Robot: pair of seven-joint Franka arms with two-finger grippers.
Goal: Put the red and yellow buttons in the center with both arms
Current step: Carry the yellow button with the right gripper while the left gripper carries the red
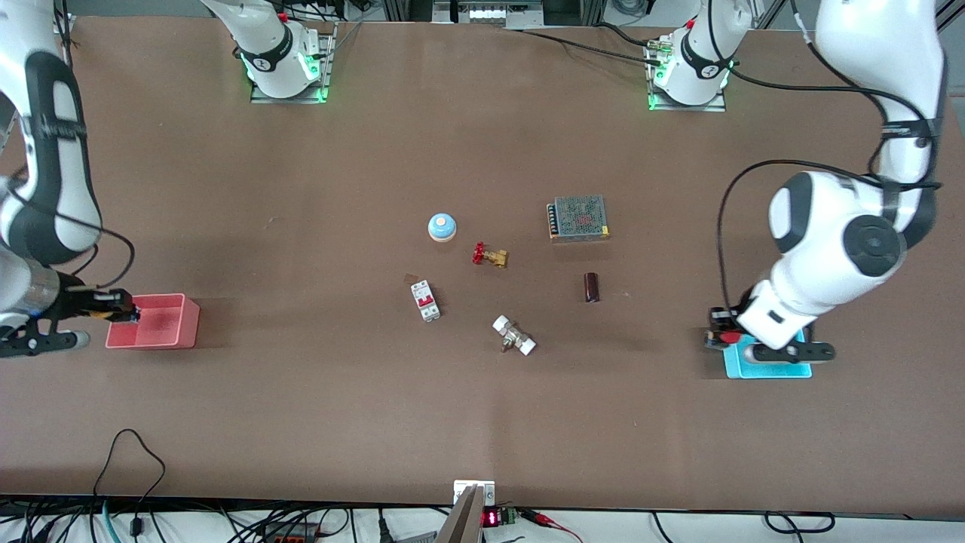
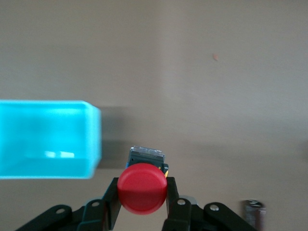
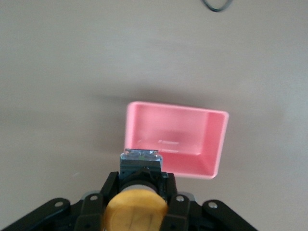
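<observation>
Red button (image 2: 142, 187) clamped in left gripper (image 1: 720, 337) jaws, over blue bin (image 1: 767, 367) at 3 o'clock. Yellow button (image 3: 135, 210) clamped in right gripper (image 1: 121, 305), over pink bin (image 1: 153, 321) at 9 o'clock. Probably light, rigid, slick-capped; best held by black base. Desk (image 1: 482, 151) center not yet reached.

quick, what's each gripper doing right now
left gripper: closed on the red button, up beside the cyan bin.
right gripper: closed on the yellow button, up by the edge of the pink bin.

Wide matte brown table (image 1: 301, 422), cables (image 1: 128, 483) along edge
</observation>
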